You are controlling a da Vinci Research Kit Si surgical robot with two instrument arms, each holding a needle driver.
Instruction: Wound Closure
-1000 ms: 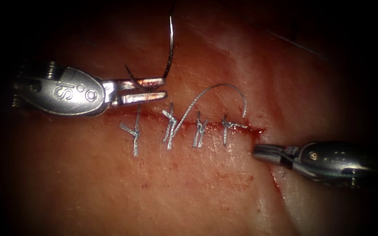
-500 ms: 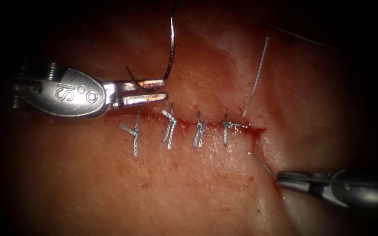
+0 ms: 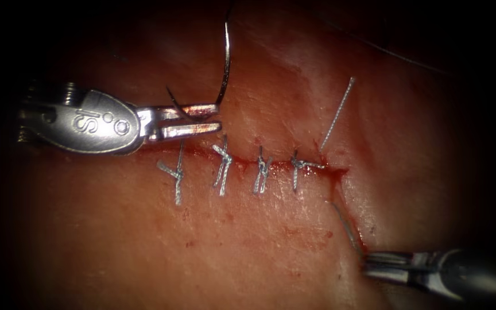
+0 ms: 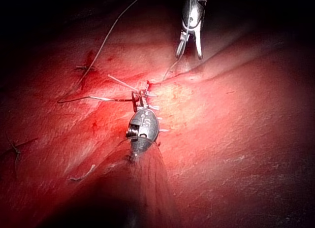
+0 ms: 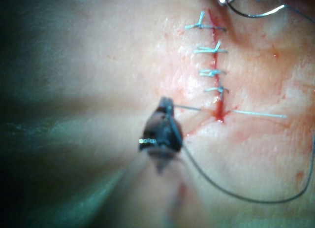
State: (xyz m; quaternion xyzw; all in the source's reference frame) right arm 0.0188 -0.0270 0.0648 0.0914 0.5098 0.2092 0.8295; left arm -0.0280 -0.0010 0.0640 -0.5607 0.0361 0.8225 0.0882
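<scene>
tissue (image 3: 248, 247) | cut (image 3: 271, 166) with four knotted stitches (image 3: 262, 172); red fluid (image 3: 334, 172) at its right end

Needle (image 3: 225, 57) top lost in dark.

The left arm's tool (image 3: 202, 117) is bright polished metal — its rounded silver housing shines and its slim jaws catch a reddish gleam. The thin curved steel needle (image 3: 225, 63) is smooth and glossy. The right arm's tool (image 3: 374, 264) is duller grey metal. The pale pink tissue (image 3: 144, 241) looks moist and softly glistening. 4 whitish braided stitches (image 3: 259, 172) and the pale thread (image 3: 335, 117) look matt and fibrous, the red fluid (image 3: 334, 172) wet.
</scene>
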